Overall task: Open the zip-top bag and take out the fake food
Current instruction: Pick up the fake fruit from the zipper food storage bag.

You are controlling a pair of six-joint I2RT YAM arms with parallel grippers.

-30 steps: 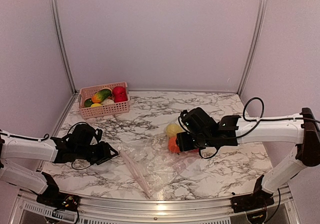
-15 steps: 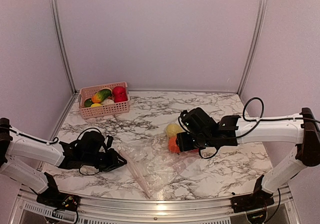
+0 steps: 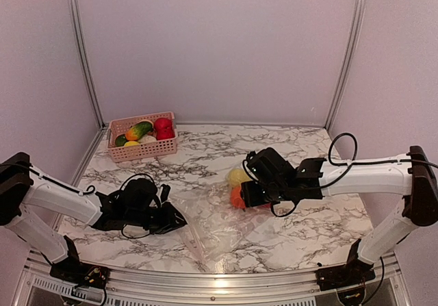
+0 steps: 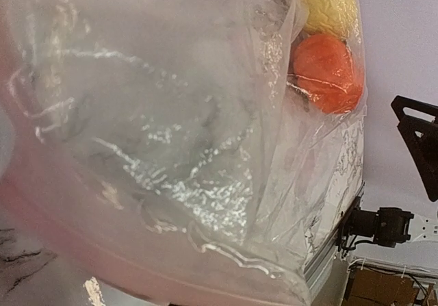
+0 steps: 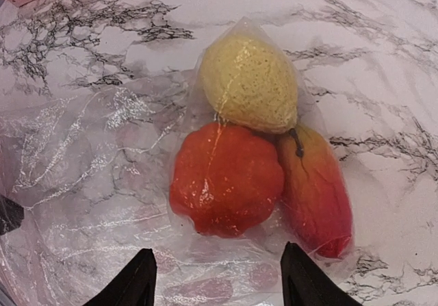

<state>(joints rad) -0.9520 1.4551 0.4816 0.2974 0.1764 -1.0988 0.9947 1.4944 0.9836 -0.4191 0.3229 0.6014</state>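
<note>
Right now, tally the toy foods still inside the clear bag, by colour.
Yellow bumpy piece: 1
Orange-red round piece: 1
Red-and-yellow long piece: 1
Total inside the zip-top bag: 3

A pink slatted basket [image 3: 140, 153] sits at the marble table's [image 3: 212, 145] far left corner

Soft, even light; faint shadows on surface [image 3: 205, 148]. Glare flecks on zip-top bag [image 4: 171, 183]; left wrist view blurred close up.
</note>
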